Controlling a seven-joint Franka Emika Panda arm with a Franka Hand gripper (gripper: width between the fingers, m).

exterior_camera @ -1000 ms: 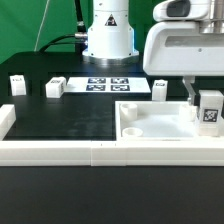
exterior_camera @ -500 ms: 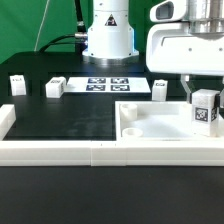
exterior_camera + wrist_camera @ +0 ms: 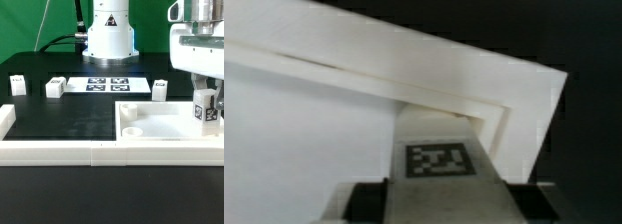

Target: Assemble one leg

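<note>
My gripper (image 3: 207, 100) is shut on a leg (image 3: 207, 110), a small white block with a black-and-white tag, at the exterior view's right. It holds the leg upright over the right part of the large white panel (image 3: 150, 125), close to or touching it. In the wrist view the leg (image 3: 441, 170) runs between the two dark fingers (image 3: 374, 204), its tag facing the camera, above the panel's corner (image 3: 518, 100). Three other legs lie on the black table: one (image 3: 17, 85) at the far left, one (image 3: 54, 88) near it, one (image 3: 159, 88) behind the panel.
The marker board (image 3: 108, 84) lies at the back in front of the robot base (image 3: 107, 35). A white rail (image 3: 60, 150) runs across the table, with a raised end (image 3: 5, 118) at the left. The panel has a round hole (image 3: 133, 129) near its left corner.
The gripper has turned in place with the leg in it. The other legs and the panel have not moved.
</note>
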